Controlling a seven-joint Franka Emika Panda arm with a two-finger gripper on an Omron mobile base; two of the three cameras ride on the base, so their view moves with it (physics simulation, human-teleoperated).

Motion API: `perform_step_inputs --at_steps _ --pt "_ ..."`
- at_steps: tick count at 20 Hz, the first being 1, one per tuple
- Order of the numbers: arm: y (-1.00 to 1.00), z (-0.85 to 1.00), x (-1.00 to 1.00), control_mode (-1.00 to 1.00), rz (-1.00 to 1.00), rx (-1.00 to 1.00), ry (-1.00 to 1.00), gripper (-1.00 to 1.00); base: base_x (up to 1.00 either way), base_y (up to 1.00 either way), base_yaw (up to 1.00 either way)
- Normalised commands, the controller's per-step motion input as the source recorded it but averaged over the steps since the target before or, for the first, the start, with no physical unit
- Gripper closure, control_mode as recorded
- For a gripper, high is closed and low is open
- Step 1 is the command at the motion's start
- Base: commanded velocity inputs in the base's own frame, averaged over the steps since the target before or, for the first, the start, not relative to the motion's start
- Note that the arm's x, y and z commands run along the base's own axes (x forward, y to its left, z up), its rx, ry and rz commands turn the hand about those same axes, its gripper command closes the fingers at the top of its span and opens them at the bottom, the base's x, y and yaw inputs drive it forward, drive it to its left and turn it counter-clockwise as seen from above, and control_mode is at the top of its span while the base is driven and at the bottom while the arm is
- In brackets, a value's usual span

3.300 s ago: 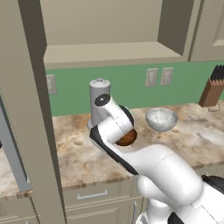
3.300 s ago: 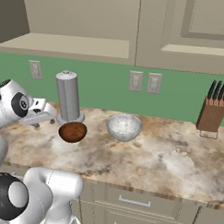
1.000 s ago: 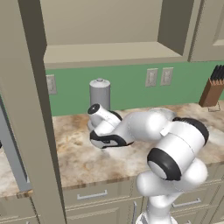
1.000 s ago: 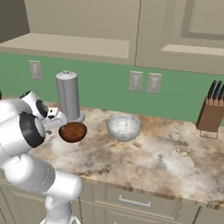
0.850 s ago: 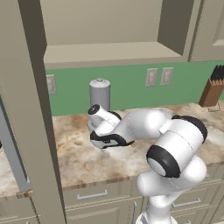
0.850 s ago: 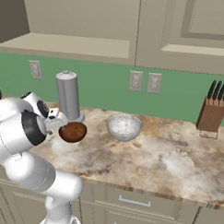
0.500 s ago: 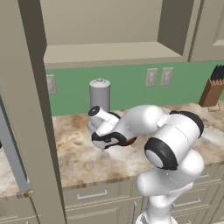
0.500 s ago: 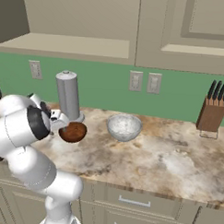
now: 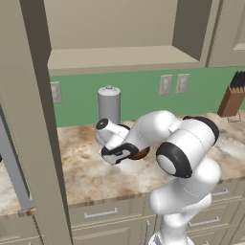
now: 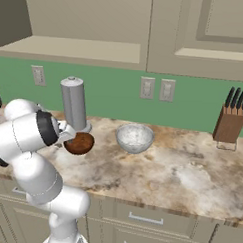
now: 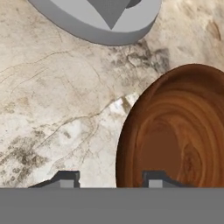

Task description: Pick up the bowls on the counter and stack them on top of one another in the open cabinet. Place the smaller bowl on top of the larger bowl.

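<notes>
Hand view: the gripper [image 11: 109, 179] is down at the table [image 11: 57, 109], its two dark fingertips straddling the left rim of the smaller bowl [image 11: 175, 135]. One fingertip [image 11: 65, 178] sits outside the rim over bare stone; the other lies inside the bowl's hollow. The jaws stand partly apart on either side of the rim, and whether they press on it cannot be told. The bowl is glossy reddish-brown, upright, resting on the table. Just beyond it is the round base of a grey canister [image 11: 98, 17], close to the bowl but not touching.

Left base view: the gripper [image 9: 125, 152] is low over the table [image 9: 86, 167], with the arm's white body covering most of the smaller bowl [image 9: 140, 154], of which a brown sliver shows. The canister [image 9: 109, 104] stands upright behind, near the green wall. Above is the open cabinet [image 9: 119, 57], its flat shelf floor bare where visible.

Right base view: the smaller bowl [image 10: 79, 142] rests on the table [image 10: 181, 181] just in front of the canister [image 10: 74, 104], the arm's wrist touching its left side. The larger bowl [image 10: 135, 137], pale whitish-grey, sits upright to the right, apart from the brown one. A knife block [image 10: 228, 125] stands at the far right against the wall.
</notes>
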Motion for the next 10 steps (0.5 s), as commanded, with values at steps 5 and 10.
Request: perform_step_inputs --at_steps 5,10 --pt "-0.01 0.00 -0.02 -1.00 0.00 0.00 -0.05 1.00 0.00 0.00 0.00" --pt "-0.06 0.02 -0.01 -1.00 0.00 0.00 -0.05 1.00 0.00 0.00 0.00"
